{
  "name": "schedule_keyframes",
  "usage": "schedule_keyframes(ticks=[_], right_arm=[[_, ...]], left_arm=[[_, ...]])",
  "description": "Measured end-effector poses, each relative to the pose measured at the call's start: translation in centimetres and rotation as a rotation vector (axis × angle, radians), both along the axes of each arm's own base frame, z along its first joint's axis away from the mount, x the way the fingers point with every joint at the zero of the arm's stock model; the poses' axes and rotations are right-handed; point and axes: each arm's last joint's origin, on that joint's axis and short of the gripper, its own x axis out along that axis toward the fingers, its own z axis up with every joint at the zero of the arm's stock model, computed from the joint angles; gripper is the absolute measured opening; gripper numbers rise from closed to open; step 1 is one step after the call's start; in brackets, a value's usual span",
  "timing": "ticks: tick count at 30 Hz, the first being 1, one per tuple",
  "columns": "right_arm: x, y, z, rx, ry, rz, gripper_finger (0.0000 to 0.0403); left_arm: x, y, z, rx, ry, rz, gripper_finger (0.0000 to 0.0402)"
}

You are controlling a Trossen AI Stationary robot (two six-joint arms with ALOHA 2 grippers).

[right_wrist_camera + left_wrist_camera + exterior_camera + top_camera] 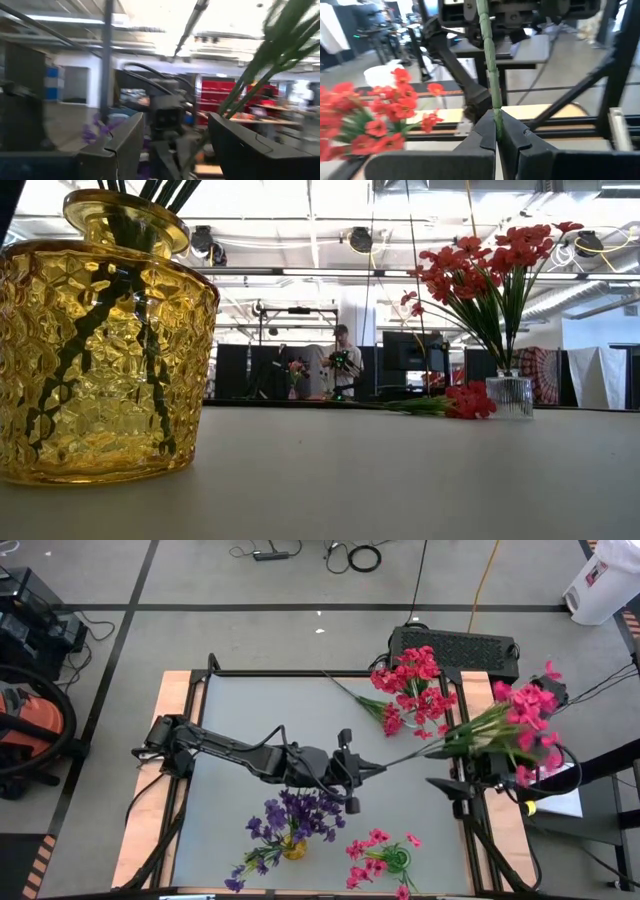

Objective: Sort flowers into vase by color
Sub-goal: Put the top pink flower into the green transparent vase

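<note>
My left gripper (358, 768) hovers over the table's middle, shut on the thin green stem of a pink sprig (520, 718). Its blossoms reach out past the table's right edge, above my right arm. My right gripper (175, 150) is open near the right edge (450, 784), one of its fingers standing beside the sprig's leaves without visible touch. Purple flowers stand in a yellow vase (293, 848). Red flowers (415, 680) fill a clear glass vase (510, 395). Pink flowers (380, 855) stand in another vase at the near edge. One red sprig (388, 716) lies flat on the table. My left gripper pinches the pink sprig's stem (496, 117) near its bare lower end, between the two fingertips (485, 132). The fingers come about level from the table's left, and the stem runs on straight ahead of them. The sprig is lifted clear, roughly level, blossoms toward the right.
A dark box (455, 645) sits beyond the table's far right corner. The yellow vase (100, 360) fills the low view's near left. A person (343, 365) stands far off in the room. Bare grey tabletop (260, 710) lies on the far left side.
</note>
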Motion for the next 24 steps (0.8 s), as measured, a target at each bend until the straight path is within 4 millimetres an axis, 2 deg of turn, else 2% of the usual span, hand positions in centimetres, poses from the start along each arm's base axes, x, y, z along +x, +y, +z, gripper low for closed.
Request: schedule_keyframes(ticks=[5, 13, 24], right_arm=[[0.03, -0.27, -0.11, -0.003, 0.04, -0.098, 0.0215], [0.06, -0.27, -0.21, 0.021, 0.051, -0.101, 0.0215], [-0.25, -0.53, 0.6, 0.005, -0.026, -0.094, 0.0215]], left_arm=[[-0.03, 0.05, 0.24, 0.043, -0.02, 0.051, 0.0002], [-0.06, 0.15, 0.63, 0.11, -0.046, 0.089, 0.0002], [-0.02, -0.18, 0.44, 0.052, -0.037, -0.025, 0.0002]])
